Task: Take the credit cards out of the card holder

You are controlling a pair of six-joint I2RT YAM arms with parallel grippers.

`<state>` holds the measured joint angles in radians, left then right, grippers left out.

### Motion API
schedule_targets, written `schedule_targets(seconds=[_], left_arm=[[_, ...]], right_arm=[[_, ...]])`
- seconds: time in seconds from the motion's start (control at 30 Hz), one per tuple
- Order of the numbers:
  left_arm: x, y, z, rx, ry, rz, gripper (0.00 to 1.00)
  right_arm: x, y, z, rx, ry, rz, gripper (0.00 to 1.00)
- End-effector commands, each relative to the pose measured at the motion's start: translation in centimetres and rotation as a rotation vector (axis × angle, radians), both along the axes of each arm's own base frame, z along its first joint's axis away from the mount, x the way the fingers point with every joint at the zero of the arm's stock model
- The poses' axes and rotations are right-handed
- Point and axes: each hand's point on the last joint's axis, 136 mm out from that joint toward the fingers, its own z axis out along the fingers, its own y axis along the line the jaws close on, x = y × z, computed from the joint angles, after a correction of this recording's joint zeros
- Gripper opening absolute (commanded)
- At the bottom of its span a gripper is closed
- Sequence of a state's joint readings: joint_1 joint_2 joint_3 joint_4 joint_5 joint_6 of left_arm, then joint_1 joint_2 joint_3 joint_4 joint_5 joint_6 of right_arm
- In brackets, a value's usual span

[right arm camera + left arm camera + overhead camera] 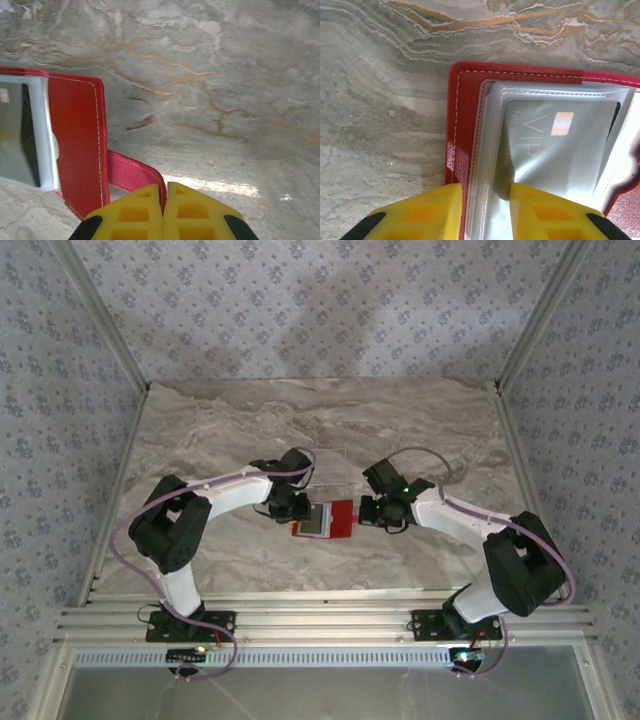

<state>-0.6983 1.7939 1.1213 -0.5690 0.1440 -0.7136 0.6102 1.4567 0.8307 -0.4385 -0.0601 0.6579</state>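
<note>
Bench: a grey stone-look bench [220, 430] with wavy brown lines. The walls around it have a flower pattern.
Card holder: the red card holder [342, 522] lies open and flat near the middle of the bench, between the two arms. Its pockets face up.
Card holder up close: the left wrist view shows its red edge [465, 115] with white stitches. Next to that edge are clear, pale pockets.
Credit cards: one grey card [555, 145] sits inside a clear pocket of the holder. It says "VIP" and has a small gold square on it. A thin dark edge peeks out behind it on the far side, and I cannot tell what that is. From the top, the card [316, 521] is the dark grey patch on the left half of the holder.
Left fingers: the yellow left fingers [420, 215] are a little apart. The red edge and a clear pocket show in the gap between them. The tips are down at the left side of the holder [290, 508]. I cannot tell if they touch it.
Right fingers: the yellow right fingers [135, 215] are pressed tight together. They pinch the end of the snap tab.
Snap tab: the little red snap tab [132, 172] sticks out from the right side of the holder [75, 140]. It curves up off the bench to where the right fingers meet.
Right side of bench: it is bare stone [225, 75] with a bright spot of light on it.
</note>
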Motion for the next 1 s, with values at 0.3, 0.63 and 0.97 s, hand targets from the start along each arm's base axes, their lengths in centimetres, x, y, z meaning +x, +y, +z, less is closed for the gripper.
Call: schedule_targets(seconds=[0.3, 0.63, 0.97], left_arm=[[-0.5, 1.0, 0.3, 0.030, 0.005, 0.003, 0.32], [0.2, 1.1, 3.0, 0.015, -0.052, 0.015, 0.35], [-0.3, 0.7, 0.8, -0.007, 0.015, -0.019, 0.38]], right_arm=[[0.5, -0.7, 5.5, -0.057, -0.075, 0.001, 0.33], [1.2, 6.3, 9.7, 0.182, -0.092, 0.138, 0.34], [0.7, 8.8, 3.4, 0.213, 0.062, 0.189, 0.30]])
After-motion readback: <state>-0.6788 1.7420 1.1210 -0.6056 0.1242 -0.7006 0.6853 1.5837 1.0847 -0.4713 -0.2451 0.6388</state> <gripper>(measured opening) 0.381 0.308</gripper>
